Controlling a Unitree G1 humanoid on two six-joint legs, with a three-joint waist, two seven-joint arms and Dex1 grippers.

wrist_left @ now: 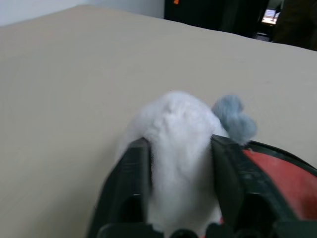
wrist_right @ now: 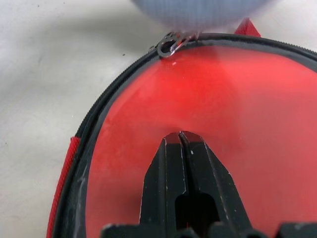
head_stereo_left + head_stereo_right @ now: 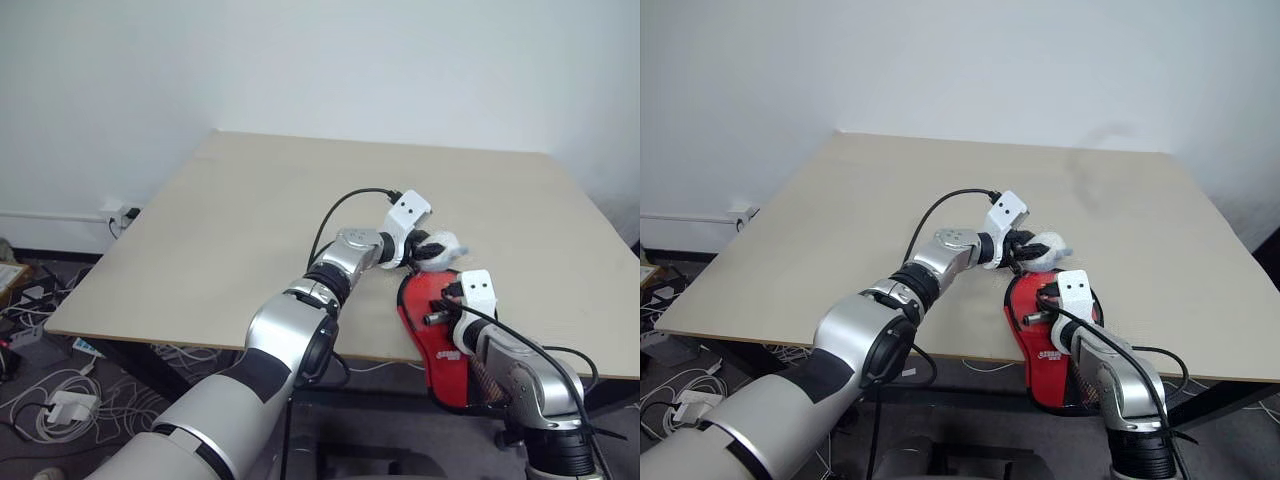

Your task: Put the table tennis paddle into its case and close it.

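The right claw (image 2: 181,141), lowest in the head views at lower right of frame, is fully closed with its two fingertips together, holding nothing and pressing or hovering on the red top of the case (image 3: 437,335). The case lies at the near edge of the desk (image 3: 250,220), its handle end overhanging the edge toward the robot. In the right wrist view the zip slider (image 2: 168,45) sits at the rounded far end of the case, with the zip line beside it looking drawn together; the table tennis paddle cannot be seen and is judged to be inside. The left claw (image 3: 425,252), just above the case in the frame, is closed around a small white fluffy lump (image 1: 176,148) between its fingers. The step in hand appears to be closing the case. The next move calls for the right claw to open and take hold of the white fluffy lump while the left claw lets it go and moves to the case's left edge.
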